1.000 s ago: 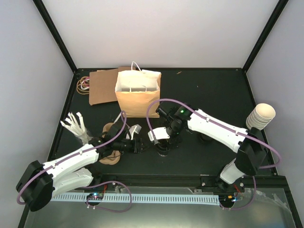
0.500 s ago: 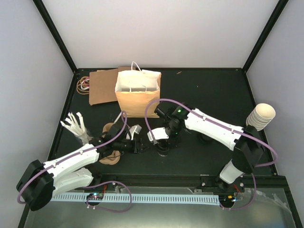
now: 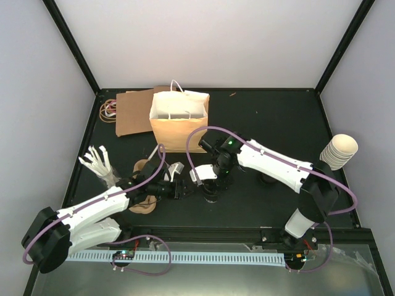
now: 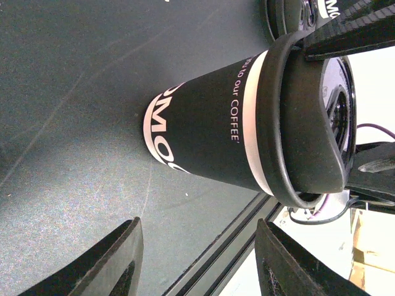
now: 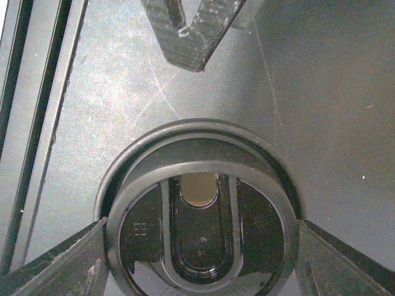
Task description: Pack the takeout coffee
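Note:
One takeout coffee cup (image 4: pixel 203 135), dark with white lettering and a black lid (image 5: pixel 200 185), stands upright on the black table (image 3: pixel 278 123) near the front middle. My right gripper (image 5: pixel 202 229) comes down on it from above, one finger against each side of the lid rim. In the top view the right gripper (image 3: pixel 211 190) covers most of the cup (image 3: pixel 210 198). My left gripper (image 4: pixel 197 259) sits low just left of the cup, open, with nothing between its fingers (image 4: pixel 105 259). From above the left gripper (image 3: pixel 179 188) points at the cup.
An open brown paper bag (image 3: pixel 178 126) stands behind, with flat cardboard (image 3: pixel 133 114) to its left. The brown pulp tray (image 3: pixel 143 206) lies under my left arm. White cutlery (image 3: pixel 99 163) is at the left and a stack of cream cups (image 3: pixel 339 151) at the right edge.
My right gripper has drawn its fingers in onto the cup's lid and edged slightly left. The left arm and the cup have not moved.

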Controlling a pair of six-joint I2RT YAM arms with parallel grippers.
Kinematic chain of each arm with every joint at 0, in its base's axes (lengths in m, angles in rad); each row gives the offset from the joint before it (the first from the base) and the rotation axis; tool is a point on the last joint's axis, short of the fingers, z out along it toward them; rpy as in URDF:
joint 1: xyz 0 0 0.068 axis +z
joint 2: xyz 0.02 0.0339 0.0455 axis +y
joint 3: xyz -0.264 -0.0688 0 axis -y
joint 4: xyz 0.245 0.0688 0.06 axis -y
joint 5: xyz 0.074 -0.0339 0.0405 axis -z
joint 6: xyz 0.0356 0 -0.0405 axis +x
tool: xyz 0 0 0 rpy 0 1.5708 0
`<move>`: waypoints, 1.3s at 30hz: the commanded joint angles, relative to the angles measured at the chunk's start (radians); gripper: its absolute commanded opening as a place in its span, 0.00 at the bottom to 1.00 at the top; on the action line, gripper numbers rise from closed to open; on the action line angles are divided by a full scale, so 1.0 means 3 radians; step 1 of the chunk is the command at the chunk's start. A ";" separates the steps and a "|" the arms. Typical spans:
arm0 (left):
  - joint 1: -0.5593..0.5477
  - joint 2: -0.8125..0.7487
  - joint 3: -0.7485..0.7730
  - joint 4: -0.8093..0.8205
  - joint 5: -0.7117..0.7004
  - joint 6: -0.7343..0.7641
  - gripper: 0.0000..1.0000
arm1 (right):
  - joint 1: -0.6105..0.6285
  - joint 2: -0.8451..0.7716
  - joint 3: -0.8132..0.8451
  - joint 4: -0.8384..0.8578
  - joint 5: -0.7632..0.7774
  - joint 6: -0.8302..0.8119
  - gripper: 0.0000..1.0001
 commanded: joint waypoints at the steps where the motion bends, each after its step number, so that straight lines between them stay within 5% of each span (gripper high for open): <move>1: 0.0004 0.0028 0.0106 0.0019 0.0056 0.0065 0.53 | -0.0008 0.0006 0.0119 -0.0055 -0.0095 0.0174 0.79; 16: 0.0003 -0.0140 0.0084 -0.0026 -0.0101 0.0034 0.51 | 0.0000 -0.0352 -0.0140 0.0397 -0.0122 0.1956 0.70; 31: 0.0002 -0.0215 0.0044 -0.0012 -0.0116 -0.0019 0.52 | 0.0151 -0.0610 -0.0485 0.0586 0.0801 0.4159 0.70; 39: 0.0005 -0.0137 -0.0098 0.0535 -0.0016 -0.0306 0.52 | 0.0236 -0.0801 -0.0674 0.0740 0.1186 0.5019 0.67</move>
